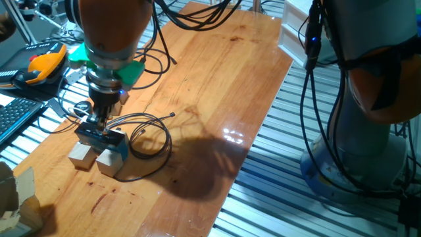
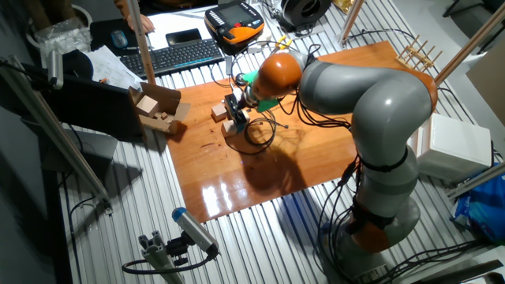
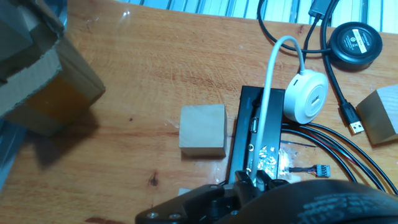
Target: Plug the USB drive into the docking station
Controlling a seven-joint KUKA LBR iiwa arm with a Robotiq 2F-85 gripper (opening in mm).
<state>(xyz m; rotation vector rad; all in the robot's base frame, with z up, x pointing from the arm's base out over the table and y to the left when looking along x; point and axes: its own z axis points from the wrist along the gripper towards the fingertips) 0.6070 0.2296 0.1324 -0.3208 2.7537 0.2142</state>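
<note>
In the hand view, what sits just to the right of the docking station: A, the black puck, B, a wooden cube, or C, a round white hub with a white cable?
C: the round white hub rests just to the right of the docking station, its white cable running toward the gripper.

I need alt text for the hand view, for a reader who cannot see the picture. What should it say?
Seen from above, the gripper hangs over one end of the flat black docking station on a wooden table. A pale wooden cube sits beside the station, a white round hub rests at its other side, and a black puck lies farther off.
</note>
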